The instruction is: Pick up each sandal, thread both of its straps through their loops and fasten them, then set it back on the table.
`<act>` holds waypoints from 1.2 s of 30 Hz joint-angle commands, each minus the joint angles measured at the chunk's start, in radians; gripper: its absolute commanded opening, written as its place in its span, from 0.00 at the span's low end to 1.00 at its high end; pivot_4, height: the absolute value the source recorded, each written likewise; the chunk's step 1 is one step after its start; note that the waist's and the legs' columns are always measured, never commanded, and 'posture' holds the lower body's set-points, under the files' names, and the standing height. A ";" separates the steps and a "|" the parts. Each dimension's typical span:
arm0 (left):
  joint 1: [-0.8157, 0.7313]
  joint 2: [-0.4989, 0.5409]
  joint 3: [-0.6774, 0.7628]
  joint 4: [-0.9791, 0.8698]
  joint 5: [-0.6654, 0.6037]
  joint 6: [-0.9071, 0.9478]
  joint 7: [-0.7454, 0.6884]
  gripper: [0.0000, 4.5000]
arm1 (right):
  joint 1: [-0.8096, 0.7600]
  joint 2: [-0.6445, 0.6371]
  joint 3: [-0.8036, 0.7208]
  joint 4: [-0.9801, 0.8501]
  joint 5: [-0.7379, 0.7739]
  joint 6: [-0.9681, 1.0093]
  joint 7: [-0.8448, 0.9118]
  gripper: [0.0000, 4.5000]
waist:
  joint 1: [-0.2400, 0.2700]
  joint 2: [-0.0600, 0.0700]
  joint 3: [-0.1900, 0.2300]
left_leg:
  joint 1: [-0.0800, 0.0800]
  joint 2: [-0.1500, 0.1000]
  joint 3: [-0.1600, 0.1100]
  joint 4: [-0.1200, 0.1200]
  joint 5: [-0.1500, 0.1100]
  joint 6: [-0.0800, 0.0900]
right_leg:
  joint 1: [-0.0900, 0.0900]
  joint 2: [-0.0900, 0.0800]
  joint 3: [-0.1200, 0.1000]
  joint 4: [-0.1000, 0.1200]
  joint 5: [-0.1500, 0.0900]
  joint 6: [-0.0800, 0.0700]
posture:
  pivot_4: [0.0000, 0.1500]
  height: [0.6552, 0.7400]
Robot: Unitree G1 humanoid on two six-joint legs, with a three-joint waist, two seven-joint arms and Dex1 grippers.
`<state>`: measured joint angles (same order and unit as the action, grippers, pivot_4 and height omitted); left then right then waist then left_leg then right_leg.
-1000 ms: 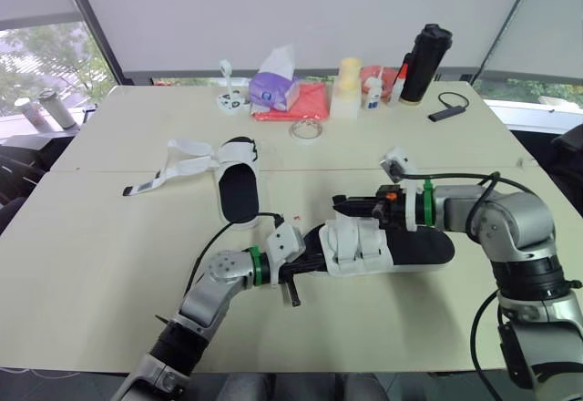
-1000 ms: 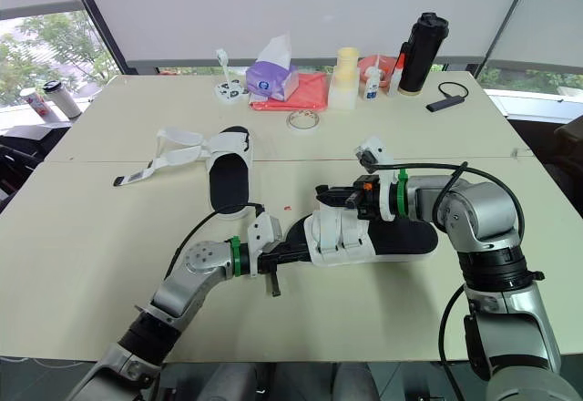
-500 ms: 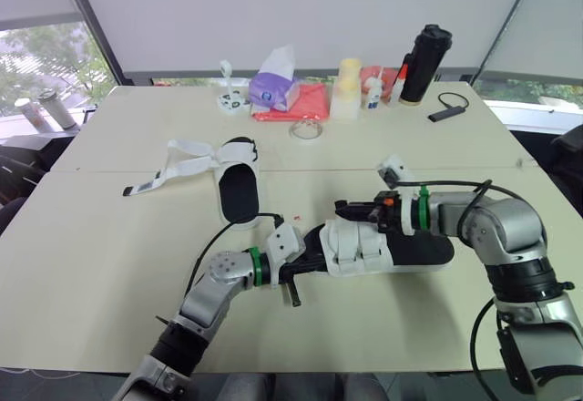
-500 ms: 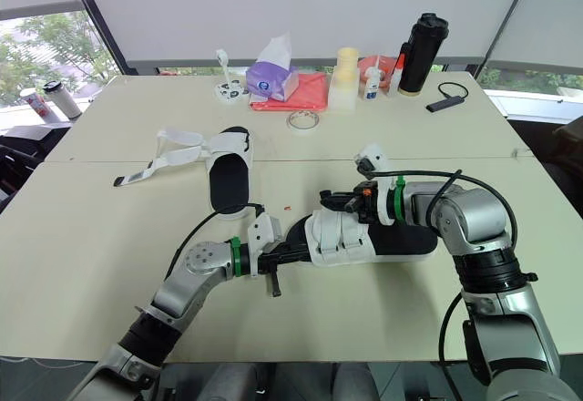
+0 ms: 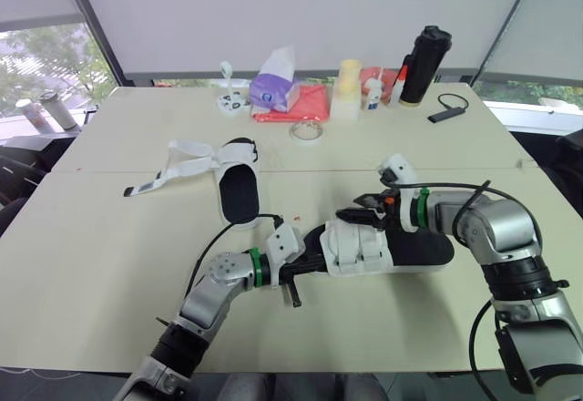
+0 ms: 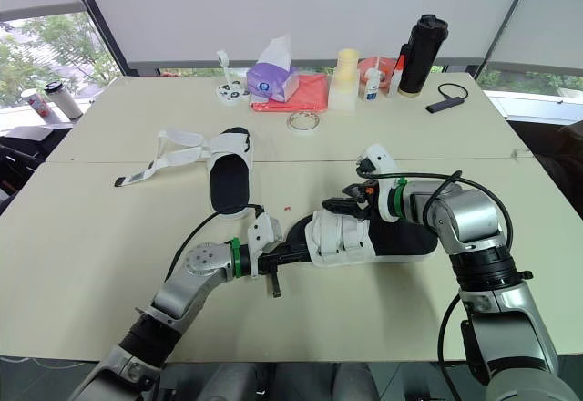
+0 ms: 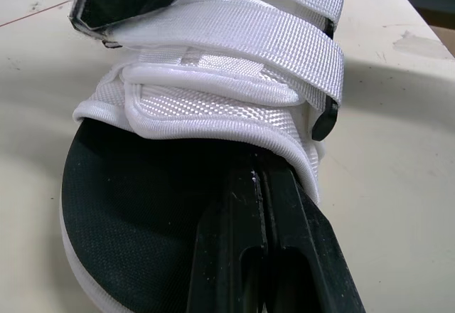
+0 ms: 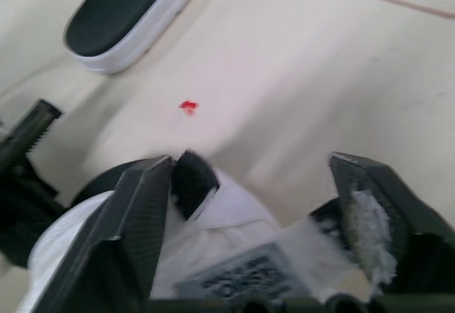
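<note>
A black-soled sandal with white straps [image 5: 357,246] lies on the cream table [image 5: 109,264] in front of me, its straps folded across the upper [image 7: 234,50]. My left gripper [image 5: 312,261] is shut, its fingers [image 7: 234,242] lying on the black footbed at the toe end, just under the front strap. From the heel side my right gripper [image 5: 360,210] hangs open just above the straps, with the white strap [image 8: 234,235] under its spread fingers. Farther back on the left, a second sandal [image 5: 239,190] lies with its straps [image 5: 187,162] loose.
Along the far edge stand a purple tissue pack [image 5: 271,87], a red cloth [image 5: 308,102], a yellow-topped container [image 5: 348,87], small bottles [image 5: 372,91] and a black flask [image 5: 426,62]. A tape ring [image 5: 305,130] and a black cable [image 5: 448,109] lie nearer.
My right gripper has gone from shut to open above the straps and shifted a little. The left gripper and the sandal have stayed put.
</note>
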<state>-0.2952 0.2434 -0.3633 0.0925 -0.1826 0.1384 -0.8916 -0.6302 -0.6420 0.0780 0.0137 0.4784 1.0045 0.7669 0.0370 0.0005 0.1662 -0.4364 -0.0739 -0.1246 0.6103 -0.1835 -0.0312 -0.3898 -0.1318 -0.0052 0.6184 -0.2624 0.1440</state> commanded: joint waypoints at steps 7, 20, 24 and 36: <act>0.028 0.008 -0.038 0.061 0.030 0.027 -0.017 0.00 | -0.059 -0.061 0.123 0.021 -0.191 -0.156 0.023 0.77 | 0.000 0.000 0.000 | 0.000 0.000 0.000 0.000 0.000 0.000 | 0.000 0.000 0.000 0.000 0.000 0.000 | 1.00 1.00; 0.038 0.006 -0.032 0.052 0.028 0.028 -0.007 0.00 | -0.119 -0.114 0.118 0.030 -0.310 -0.348 0.092 0.77 | 0.000 0.000 0.000 | 0.000 0.000 0.000 0.000 0.000 0.000 | 0.000 0.000 0.000 0.000 0.000 0.000 | 1.00 1.00; 0.038 0.014 -0.028 0.056 0.036 0.017 -0.007 0.00 | -0.076 -0.195 0.069 -0.046 -0.351 -0.436 0.092 0.77 | 0.002 0.000 0.000 | 0.000 0.000 0.000 0.000 0.000 0.000 | 0.000 0.000 0.000 -0.001 0.000 0.000 | 1.00 1.00; 0.010 0.050 0.023 0.027 0.021 -0.008 -0.007 0.00 | 0.243 -0.359 -0.030 -0.263 -0.462 -0.705 0.088 0.77 | -0.013 0.001 0.001 | -0.001 0.001 0.004 -0.001 0.000 0.000 | 0.000 0.000 0.002 0.001 0.000 0.001 | 1.00 1.00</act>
<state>-0.3046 0.2664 -0.3426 0.0939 -0.1867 0.1012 -0.9032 -0.3845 -0.9775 0.0999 -0.2069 0.0325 0.3355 0.8626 0.0238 0.0016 0.1668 -0.4373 -0.0730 -0.1211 0.6095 -0.1836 -0.0313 -0.3896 -0.1321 -0.0031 0.6191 -0.2627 0.1446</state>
